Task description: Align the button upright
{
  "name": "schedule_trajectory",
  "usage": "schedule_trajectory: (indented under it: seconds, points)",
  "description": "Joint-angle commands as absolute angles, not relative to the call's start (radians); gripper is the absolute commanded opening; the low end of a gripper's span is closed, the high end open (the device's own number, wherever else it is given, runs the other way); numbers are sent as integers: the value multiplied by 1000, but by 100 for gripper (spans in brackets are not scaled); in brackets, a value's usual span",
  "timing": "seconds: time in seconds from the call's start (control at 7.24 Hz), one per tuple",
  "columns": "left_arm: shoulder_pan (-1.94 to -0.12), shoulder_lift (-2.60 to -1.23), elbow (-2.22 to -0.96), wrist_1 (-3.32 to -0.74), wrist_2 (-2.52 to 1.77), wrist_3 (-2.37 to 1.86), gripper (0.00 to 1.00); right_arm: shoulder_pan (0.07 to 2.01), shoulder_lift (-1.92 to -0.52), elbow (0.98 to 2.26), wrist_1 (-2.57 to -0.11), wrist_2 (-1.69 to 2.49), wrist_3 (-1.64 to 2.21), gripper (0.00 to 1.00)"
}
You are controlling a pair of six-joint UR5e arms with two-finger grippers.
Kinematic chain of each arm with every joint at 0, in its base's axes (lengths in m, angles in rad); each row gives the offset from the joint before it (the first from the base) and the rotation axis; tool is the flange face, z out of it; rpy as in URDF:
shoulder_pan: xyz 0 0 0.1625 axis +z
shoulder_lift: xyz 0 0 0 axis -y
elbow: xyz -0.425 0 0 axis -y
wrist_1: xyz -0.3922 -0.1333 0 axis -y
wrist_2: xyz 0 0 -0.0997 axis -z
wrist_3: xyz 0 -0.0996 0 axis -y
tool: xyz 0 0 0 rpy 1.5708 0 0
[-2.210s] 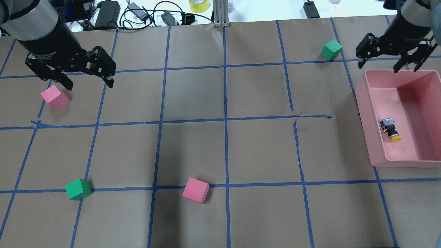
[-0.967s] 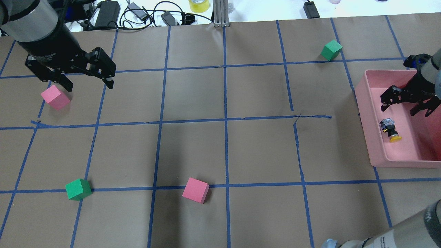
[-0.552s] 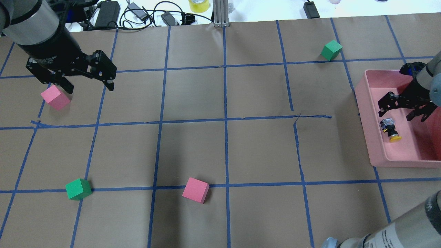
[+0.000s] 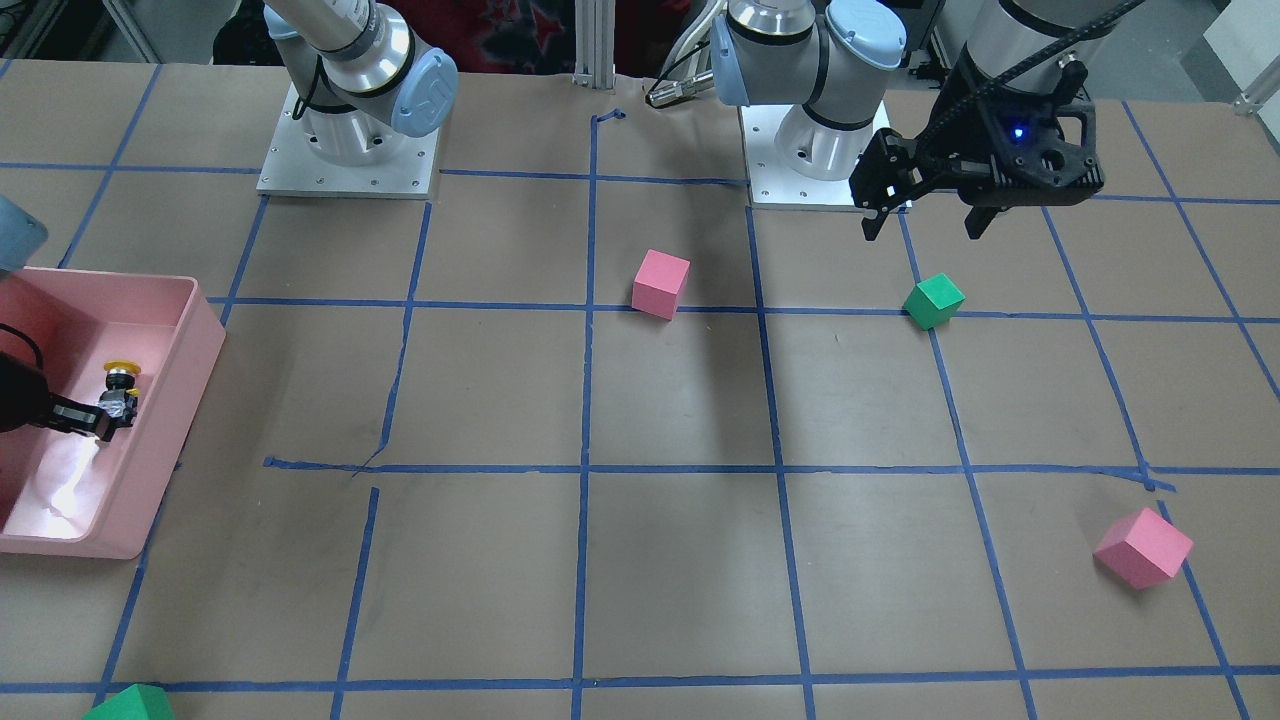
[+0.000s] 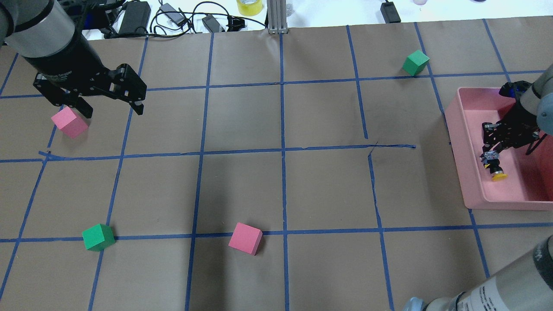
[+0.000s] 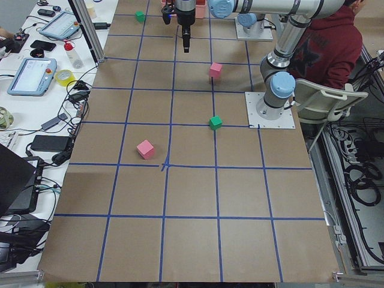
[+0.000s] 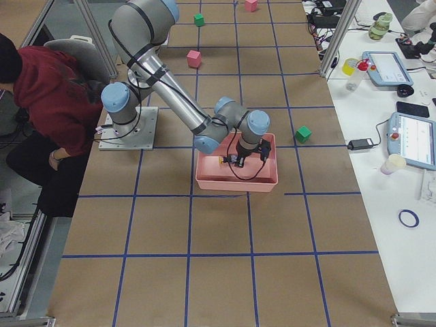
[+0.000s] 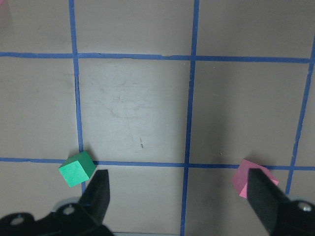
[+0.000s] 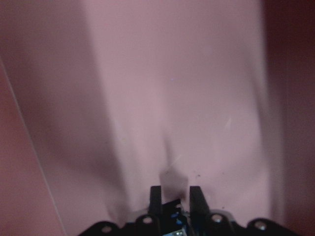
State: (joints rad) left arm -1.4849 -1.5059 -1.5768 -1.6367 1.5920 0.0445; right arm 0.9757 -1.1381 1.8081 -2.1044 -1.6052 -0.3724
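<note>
Pink plastic bin (image 5: 464, 172) on my right side holds the button (image 5: 495, 167), which lies on its side with the yellow cap pointing toward my base. My right fingers (image 9: 155, 197) are drawn narrow, still closing around its grey-black block. My left fingers (image 8: 98, 189) are spread wide above the paper-covered surface (image 5: 242, 121), with a pink cube (image 5: 69, 122) far below them.

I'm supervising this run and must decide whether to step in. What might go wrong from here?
The right gripper seems to be closing on only the blocky base end of the button, which lies on its side; it may swivel or slip out when raised. The button is close to a wall of the pink bin, so turning it upright could knock the cap or a finger against that wall.
</note>
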Motion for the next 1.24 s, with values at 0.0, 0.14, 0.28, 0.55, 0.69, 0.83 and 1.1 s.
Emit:
schedule_trajectory:
  seconds: [0.0,0.14,0.28,0.55,0.69,0.83,1.1]
  points:
    - [-1485,-1506,-1577,-1637,1592,44,100,979,-1185,1798,-2091,-1603,-371,0]
    - [-1485,-1506,-1577,-1637,1592,44,100,983,-1233,1795,-2051,-1605,-371,0]
    - [-1485,-1505,-1577,-1637,1592,44,100,985,-1268,1772,-1984,-1603,-371,0]
    - [-1485,-1502,-1578,-1641,1592,44,100,1006,-1282,1618,-1786,-1600,-365,0]
    - [-1485,-1500,-1588,-1638,1591,44,100,1070,-1282,1567,-1764,-1604,-354,0]
    - [-1485,-1496,-1594,-1637,1591,44,100,1104,-1276,1574,-1781,-1603,-370,0]
    - [-1485,-1496,-1595,-1637,1591,44,100,1095,-1258,1615,-1865,-1626,-402,100]
